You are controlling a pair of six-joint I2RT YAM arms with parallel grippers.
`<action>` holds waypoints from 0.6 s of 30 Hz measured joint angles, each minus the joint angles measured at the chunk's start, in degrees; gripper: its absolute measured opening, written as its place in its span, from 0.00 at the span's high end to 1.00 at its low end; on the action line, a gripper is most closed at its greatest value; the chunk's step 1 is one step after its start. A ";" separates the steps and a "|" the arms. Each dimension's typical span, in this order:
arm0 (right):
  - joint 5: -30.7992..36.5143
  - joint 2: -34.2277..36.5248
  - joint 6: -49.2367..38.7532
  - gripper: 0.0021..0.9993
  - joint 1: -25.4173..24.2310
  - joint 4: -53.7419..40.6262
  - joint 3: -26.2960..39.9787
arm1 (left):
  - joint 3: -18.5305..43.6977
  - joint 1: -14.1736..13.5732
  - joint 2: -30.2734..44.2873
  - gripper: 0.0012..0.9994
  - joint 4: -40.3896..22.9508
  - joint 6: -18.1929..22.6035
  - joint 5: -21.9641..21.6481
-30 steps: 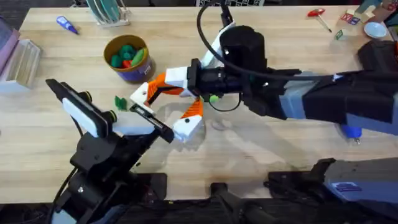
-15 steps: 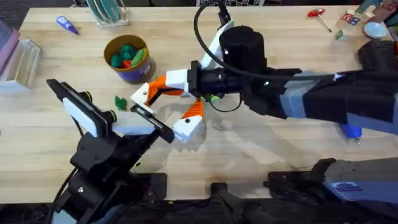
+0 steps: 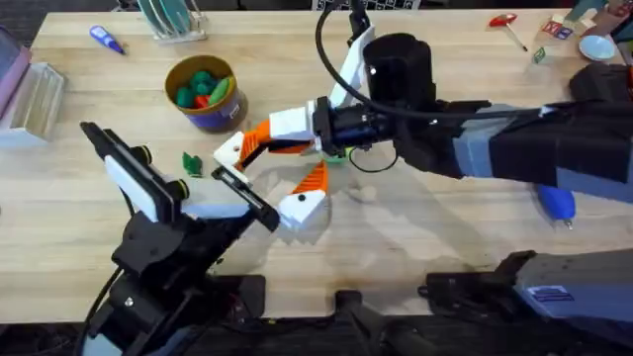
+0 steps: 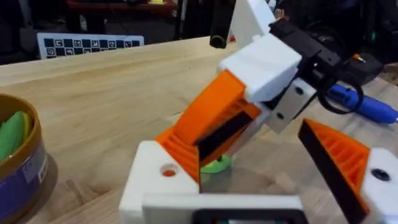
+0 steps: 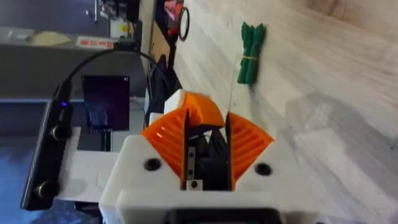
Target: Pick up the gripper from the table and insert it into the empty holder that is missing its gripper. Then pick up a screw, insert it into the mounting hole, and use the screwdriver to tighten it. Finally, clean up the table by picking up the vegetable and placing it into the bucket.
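My right gripper (image 3: 260, 140) reaches in from the right and is shut on the orange ribbed gripper (image 4: 181, 149), which sits in the white holder (image 4: 154, 182). That holder is the left arm's finger mount, and its mounting hole shows on top. My left gripper (image 3: 290, 156) is open; its other finger (image 4: 348, 162) carries an orange pad. The small green vegetable (image 3: 191, 163) lies on the table left of both grippers, also seen as the vegetable (image 5: 250, 50). The bucket (image 3: 203, 94) behind it holds toy vegetables. The blue screwdriver (image 3: 556, 205) lies at the right, partly under the right arm.
A lime-green disc (image 3: 339, 156) lies under the right wrist. A small blue-handled tool (image 3: 106, 40) and a rack (image 3: 170, 18) stand at the back left. A clear box (image 3: 35, 99) sits at the left edge, and a red-handled tool (image 3: 506, 24) at the back right.
The right arm and the joined grippers have shifted slightly to the right. The left arm followed a little. The vegetable and the bucket have not moved.
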 joint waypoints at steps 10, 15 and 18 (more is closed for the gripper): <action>-2.85 0.00 -0.63 0.50 -0.12 -0.13 0.00 | 0.00 -0.14 0.00 0.01 0.11 0.42 1.12; -5.23 0.00 -0.83 0.47 -0.25 -0.20 0.00 | 0.00 -0.37 0.00 0.01 0.20 0.57 1.93; -5.95 0.00 -0.87 0.38 -0.64 -0.20 0.00 | 0.00 -0.37 0.00 0.01 0.20 0.61 1.99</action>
